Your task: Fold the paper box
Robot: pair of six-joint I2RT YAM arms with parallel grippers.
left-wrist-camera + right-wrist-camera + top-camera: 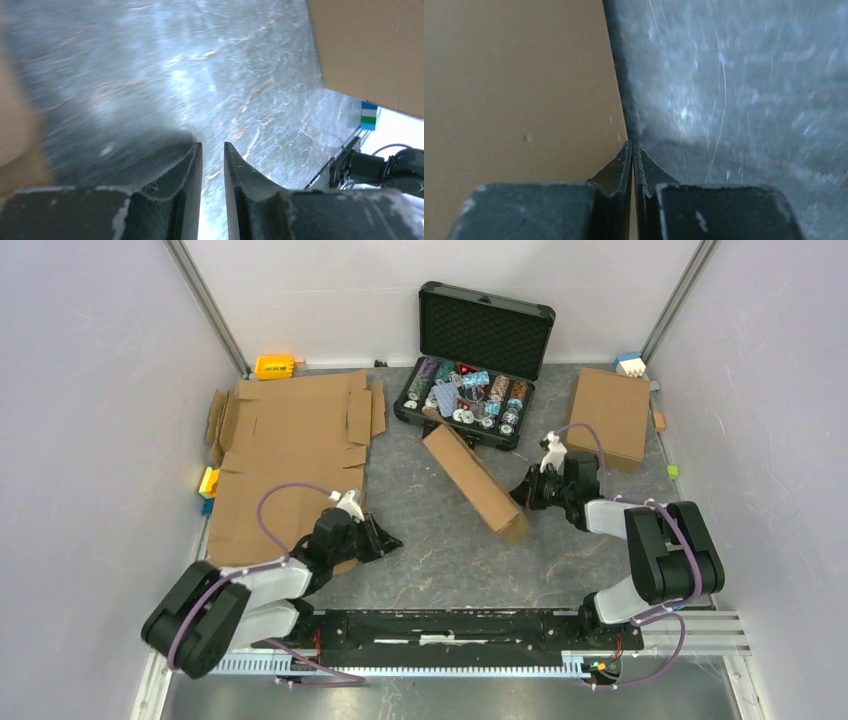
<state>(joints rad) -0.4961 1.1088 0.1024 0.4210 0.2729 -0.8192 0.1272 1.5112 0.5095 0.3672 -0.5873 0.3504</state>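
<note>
Top view, left side: flat cardboard sheets [290, 455] with cut flaps lie spread on the grey table [440, 560], reaching up to the left wall. A yellow-and-blue block [208, 481] sits at their left edge, an orange block [273, 366] at their far edge.

The left gripper [390, 540] is low at the near right corner of the sheets. In its wrist view the left gripper [212, 145] shows fingers [187, 170] a narrow slit apart, with bare table between them and nothing pinched. Tan cardboard [370, 50] fills that view's top right, a blue-green block [369, 115] below it, and a blurred tan patch sits on the left.

Centre back: an open black case [485, 335] with colourful chips in the tray. The paper box [475, 480], brown and closed up, lies diagonally mid-table; its far end is just at the case's front and its near end points toward the arm bases.

The right gripper [523, 490] is right beside the box's near right side. In its wrist view the right gripper [632, 143] has fingers [616, 170] pressed together, with nothing visible between them. The tips sit at the edge of the paper box [514, 90], which fills the left half. Contact is likely, but the view is too close to be sure.

Right side: a second folded brown box [610, 415] lies flat near the right wall, well apart from the first. A blue-and-white block [630, 363] sits in the back corner.
</note>
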